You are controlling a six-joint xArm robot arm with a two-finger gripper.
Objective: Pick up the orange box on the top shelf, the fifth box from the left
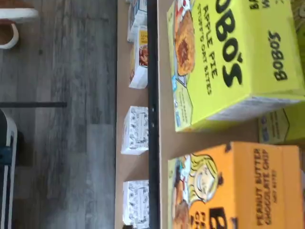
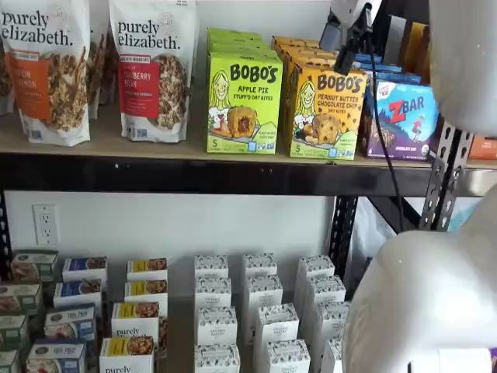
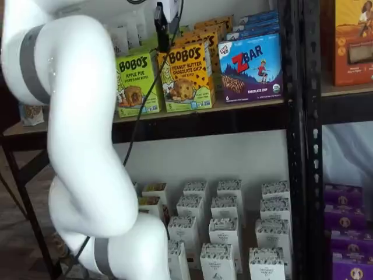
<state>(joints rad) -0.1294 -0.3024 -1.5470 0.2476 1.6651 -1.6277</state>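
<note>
The orange box (image 2: 326,113), lettered Bobo's Peanut Butter Chocolate Chip, stands upright at the front of the top shelf (image 2: 155,148). It is between a lime-green box and a blue Zbar box, and more orange boxes stand behind it. It also shows in a shelf view (image 3: 185,79) and in the wrist view (image 1: 238,191). My gripper (image 2: 357,40) hangs in front of the orange box, not touching. Its black fingers (image 3: 162,35) show side-on with no visible gap and nothing in them.
The lime-green Bobo's Apple Pie box (image 2: 243,105) stands close on the left and the Zbar box (image 2: 400,116) close on the right. Purely Elizabeth bags (image 2: 151,70) stand further left. Small white boxes (image 2: 260,311) fill the lower level. A black upright (image 3: 297,116) stands at the right.
</note>
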